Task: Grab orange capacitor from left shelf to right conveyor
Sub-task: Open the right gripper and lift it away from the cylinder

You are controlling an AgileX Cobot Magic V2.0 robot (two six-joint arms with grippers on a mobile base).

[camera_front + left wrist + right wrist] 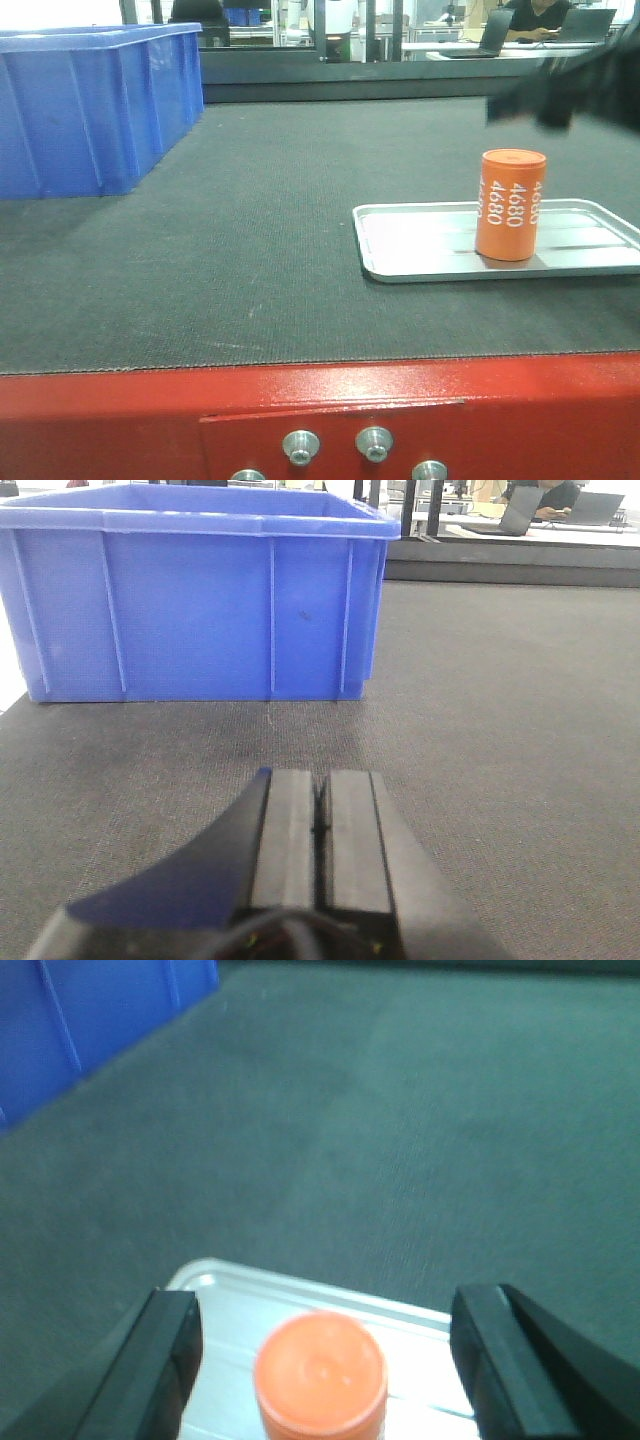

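One capacitor [511,204] stands upright on the tray [420,262] on the conveyor [250,250] — right jaws wide apart above it, left jaws closed and empty — so a careless retreat could topple it.

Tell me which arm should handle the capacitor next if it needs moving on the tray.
Right. Its end effector is open, fingers above and clear of the orange capacitor standing upright in the silver tray. The left end effector is shut, facing the blue bin, capacitor out of its view.
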